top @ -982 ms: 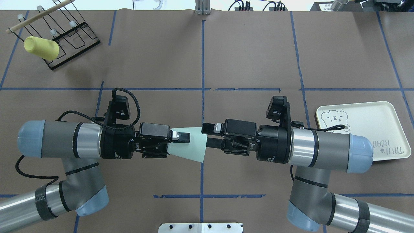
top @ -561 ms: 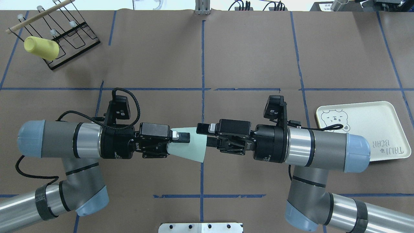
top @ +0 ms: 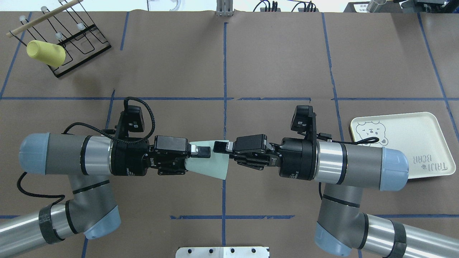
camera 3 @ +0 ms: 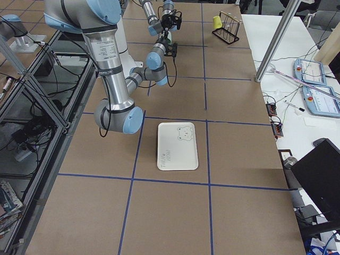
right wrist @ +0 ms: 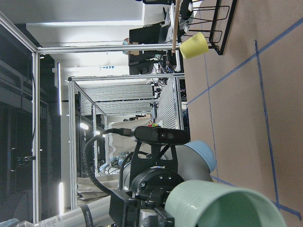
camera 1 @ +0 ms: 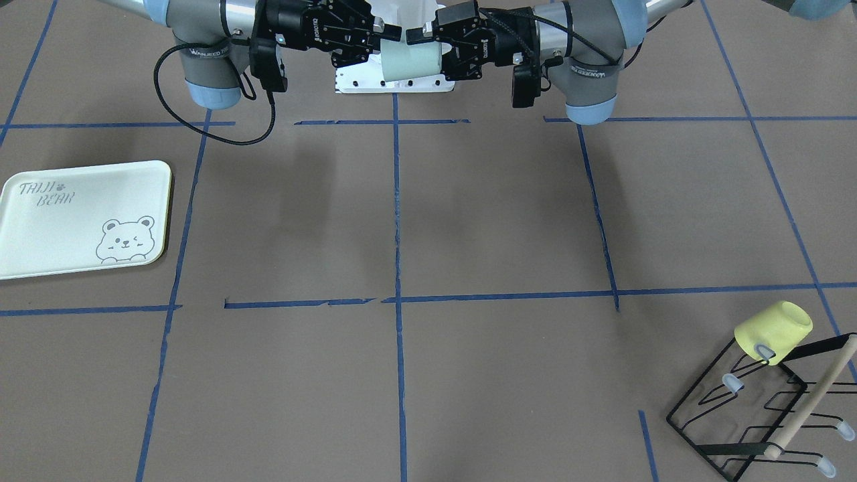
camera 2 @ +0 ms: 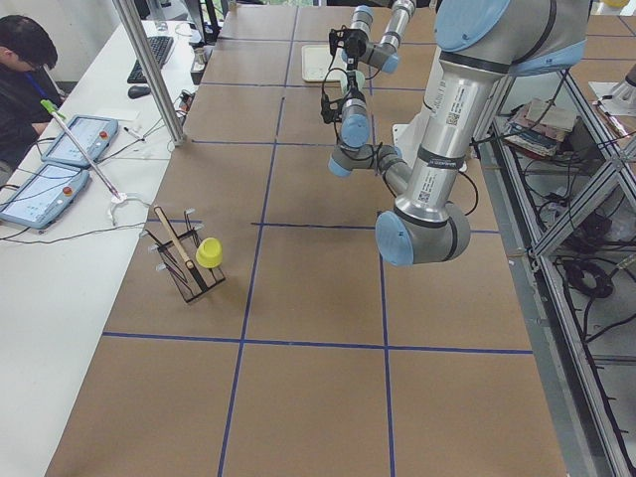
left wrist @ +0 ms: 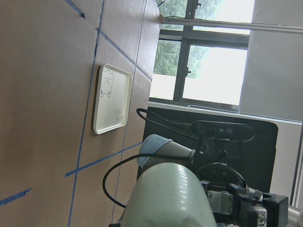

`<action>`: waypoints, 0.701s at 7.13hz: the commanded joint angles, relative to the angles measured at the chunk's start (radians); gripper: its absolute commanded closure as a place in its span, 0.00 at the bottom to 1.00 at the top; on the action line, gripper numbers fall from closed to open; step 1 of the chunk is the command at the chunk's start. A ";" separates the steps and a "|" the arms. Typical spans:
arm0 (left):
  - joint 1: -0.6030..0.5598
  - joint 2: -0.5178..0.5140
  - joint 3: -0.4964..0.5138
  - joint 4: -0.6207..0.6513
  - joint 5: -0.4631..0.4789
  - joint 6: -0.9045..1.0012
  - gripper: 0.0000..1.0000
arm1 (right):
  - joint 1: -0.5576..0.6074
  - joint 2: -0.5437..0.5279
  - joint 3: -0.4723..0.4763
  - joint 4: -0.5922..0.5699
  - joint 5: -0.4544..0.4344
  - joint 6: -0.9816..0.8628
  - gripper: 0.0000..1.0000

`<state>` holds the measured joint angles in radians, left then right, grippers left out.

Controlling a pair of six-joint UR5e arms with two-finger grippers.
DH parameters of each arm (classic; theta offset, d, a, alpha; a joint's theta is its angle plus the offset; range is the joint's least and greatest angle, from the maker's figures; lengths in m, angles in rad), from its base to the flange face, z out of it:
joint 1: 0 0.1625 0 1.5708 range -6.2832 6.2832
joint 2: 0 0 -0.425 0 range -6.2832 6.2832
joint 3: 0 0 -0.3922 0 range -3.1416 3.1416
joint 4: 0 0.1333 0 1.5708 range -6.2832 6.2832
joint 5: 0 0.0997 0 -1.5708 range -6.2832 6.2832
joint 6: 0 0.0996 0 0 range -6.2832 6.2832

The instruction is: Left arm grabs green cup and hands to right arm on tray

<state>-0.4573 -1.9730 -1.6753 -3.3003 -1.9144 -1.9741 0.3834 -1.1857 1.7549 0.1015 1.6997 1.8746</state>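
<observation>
The pale green cup point(top: 211, 166) hangs on its side in mid-air over the table's middle, wide mouth toward the right arm. My left gripper point(top: 200, 161) is shut on its narrow base end. My right gripper point(top: 222, 152) has one finger point(top: 220, 147) lying over the cup's rim; its other finger is hidden, and the jaws are still partly open. In the front-facing view the cup point(camera 1: 410, 61) sits between the left gripper point(camera 1: 425, 50) and the right gripper point(camera 1: 392, 40). The tray point(top: 405, 143) lies flat beside the right arm, with nothing on it.
A yellow cup point(top: 46, 53) hangs on a prong of the black wire rack point(top: 77, 39) at the far left corner. The tray also shows in the front-facing view point(camera 1: 67, 227). A white mounting plate point(top: 222, 252) sits at the near table edge.
The right gripper moved left onto the cup's mouth, and its jaws narrowed from wide open to partly open. The left arm and cup stayed still.
</observation>
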 commanded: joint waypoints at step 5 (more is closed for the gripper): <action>-0.001 -0.017 -0.001 -0.001 0.000 -0.002 0.62 | 0.000 0.000 0.000 0.007 0.000 -0.002 0.80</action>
<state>-0.4580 -1.9891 -1.6766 -3.3003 -1.9145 -1.9753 0.3836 -1.1857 1.7549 0.1071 1.6996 1.8730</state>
